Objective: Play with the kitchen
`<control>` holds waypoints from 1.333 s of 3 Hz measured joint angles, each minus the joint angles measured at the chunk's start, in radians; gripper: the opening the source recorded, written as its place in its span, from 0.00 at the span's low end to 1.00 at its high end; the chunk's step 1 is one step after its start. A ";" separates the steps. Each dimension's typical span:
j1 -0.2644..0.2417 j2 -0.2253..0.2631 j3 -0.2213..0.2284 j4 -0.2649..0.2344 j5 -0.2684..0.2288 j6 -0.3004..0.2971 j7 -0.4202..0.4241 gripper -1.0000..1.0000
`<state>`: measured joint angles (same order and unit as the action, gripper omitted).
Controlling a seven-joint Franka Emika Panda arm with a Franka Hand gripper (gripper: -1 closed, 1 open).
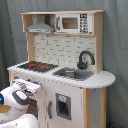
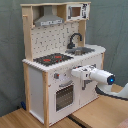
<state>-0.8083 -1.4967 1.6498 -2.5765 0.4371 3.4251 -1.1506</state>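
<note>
The kitchen point(image 1: 67, 50) point(image 2: 37, 80) is a tall white and light-wood toy with a black stovetop point(image 1: 37, 65) point(image 2: 52, 59) with red burners. It also has a black faucet point(image 1: 85, 57) point(image 2: 75, 39), a sink point(image 1: 72, 74), a grey hood point(image 2: 49, 20) and a microwave point(image 1: 75, 23). My white gripper point(image 1: 31, 86) point(image 2: 75, 73) is held level at the kitchen's front panel, just under the counter edge, beside the knobs point(image 2: 56, 76) and above the oven door point(image 2: 64, 96). Whether it touches the panel is unclear.
A grey curtain point(image 1: 115, 45) hangs behind the kitchen. In the second exterior view the kitchen stands on a wooden surface point(image 2: 100, 112) that my arm reaches over from the second exterior view's right.
</note>
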 joint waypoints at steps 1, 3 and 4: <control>0.071 -0.001 -0.002 -0.003 0.040 -0.068 0.000 1.00; 0.155 -0.024 -0.030 -0.007 0.106 -0.212 0.096 1.00; 0.180 -0.035 -0.052 -0.007 0.106 -0.271 0.172 1.00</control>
<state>-0.6280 -1.5321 1.5978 -2.5838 0.5429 3.1544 -0.9789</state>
